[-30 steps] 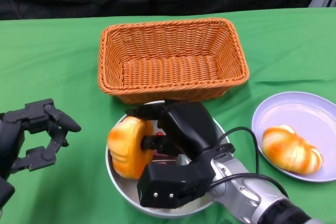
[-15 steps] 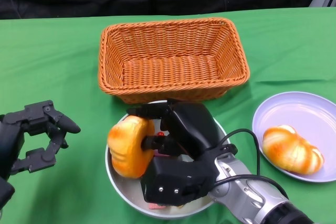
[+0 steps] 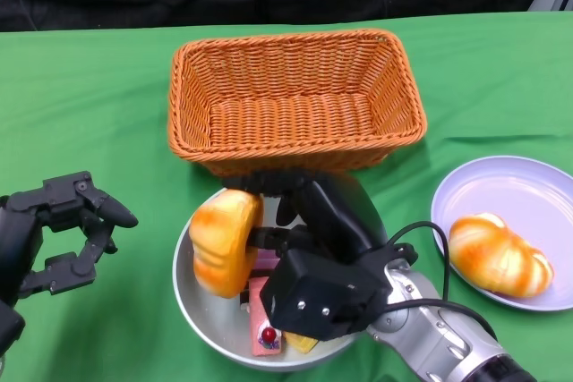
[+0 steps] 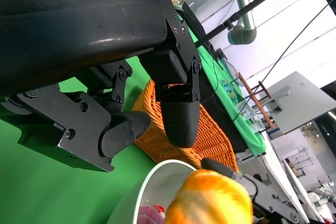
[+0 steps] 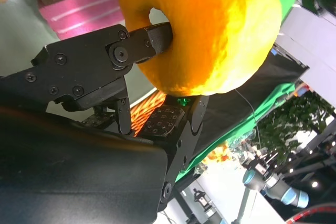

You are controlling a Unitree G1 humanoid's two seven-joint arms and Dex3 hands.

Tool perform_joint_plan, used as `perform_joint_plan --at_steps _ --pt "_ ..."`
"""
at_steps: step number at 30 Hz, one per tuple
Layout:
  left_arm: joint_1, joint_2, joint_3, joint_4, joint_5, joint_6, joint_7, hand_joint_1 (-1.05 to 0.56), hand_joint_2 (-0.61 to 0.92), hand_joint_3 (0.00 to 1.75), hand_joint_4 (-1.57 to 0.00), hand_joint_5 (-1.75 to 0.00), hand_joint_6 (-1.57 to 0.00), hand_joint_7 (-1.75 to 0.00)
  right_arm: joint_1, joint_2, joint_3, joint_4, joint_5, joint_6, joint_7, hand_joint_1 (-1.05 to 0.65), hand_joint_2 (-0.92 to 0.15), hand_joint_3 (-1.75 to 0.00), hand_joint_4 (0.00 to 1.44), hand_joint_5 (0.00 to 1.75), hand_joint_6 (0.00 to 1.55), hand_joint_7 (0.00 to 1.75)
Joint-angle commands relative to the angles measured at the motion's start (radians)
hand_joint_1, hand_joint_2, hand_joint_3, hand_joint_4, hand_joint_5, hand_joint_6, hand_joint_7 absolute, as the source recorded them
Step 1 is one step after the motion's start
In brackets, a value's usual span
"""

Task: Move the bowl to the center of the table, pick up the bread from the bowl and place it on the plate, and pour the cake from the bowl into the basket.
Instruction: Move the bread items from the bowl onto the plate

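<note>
A grey bowl (image 3: 199,314) sits in front of the orange wicker basket (image 3: 291,100). My right hand (image 3: 318,248) reaches over the bowl and grips a golden bread roll (image 3: 225,241), which hangs just above the bowl's left side. The right wrist view shows the same roll (image 5: 210,30) pinched by black fingers (image 5: 105,61). A pink cake slice (image 3: 265,318) topped with a red cherry lies inside the bowl. Another bread roll (image 3: 497,255) rests on the lilac plate (image 3: 528,191) at the right. My left hand (image 3: 54,234) hovers at the left, holding nothing, fingers apart.
Green cloth covers the table. The basket (image 4: 202,129) stands just behind the bowl (image 4: 142,195), almost touching its rim. Bare cloth lies between the left hand and the bowl. A dark backdrop runs along the table's far edge.
The right hand has lifted the roll slightly up and to the right, uncovering the pink cake slice in the bowl. The left hand has stayed in place.
</note>
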Motion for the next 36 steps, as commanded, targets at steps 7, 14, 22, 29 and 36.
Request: perform_joint_plan --at_steps 7,14,22,29,36 --pt "-0.007 0.018 0.0 0.007 -0.012 -0.007 -0.011 0.02 0.6 0.93 -0.85 -1.43 -0.85 -1.08 0.055 -0.004 -0.053 -0.122 0.063 -0.008 0.057 -0.13 -0.91 -0.26 0.57 1.56 1.22 0.08" --pt "-0.009 0.016 0.002 0.007 -0.02 -0.004 -0.016 0.02 0.6 0.93 -0.86 -1.44 -0.85 -1.09 0.106 -0.006 -0.088 -0.252 0.122 0.028 0.131 -0.14 -0.75 -0.58 0.52 1.61 0.86 0.79" --pt "-0.012 0.021 0.002 0.011 -0.017 -0.006 -0.015 0.03 0.61 0.93 -0.85 -1.44 -0.85 -1.09 0.169 -0.022 -0.15 -0.467 0.148 0.143 0.202 -0.14 -0.76 -0.57 0.54 1.67 0.76 0.99" --pt "-0.009 0.023 0.003 0.007 -0.014 -0.008 -0.012 0.03 0.61 0.92 -0.85 -1.43 -0.84 -1.09 0.197 -0.044 -0.222 -0.56 0.19 0.196 0.229 -0.13 -0.77 -0.54 0.66 1.75 0.75 1.04" --pt "-0.012 0.026 0.002 0.012 -0.021 -0.01 -0.023 0.03 0.62 0.91 -0.85 -1.41 -0.84 -1.08 0.223 -0.085 -0.295 -0.628 0.202 0.266 0.243 -0.15 -0.79 -0.53 0.74 1.75 0.73 1.06"
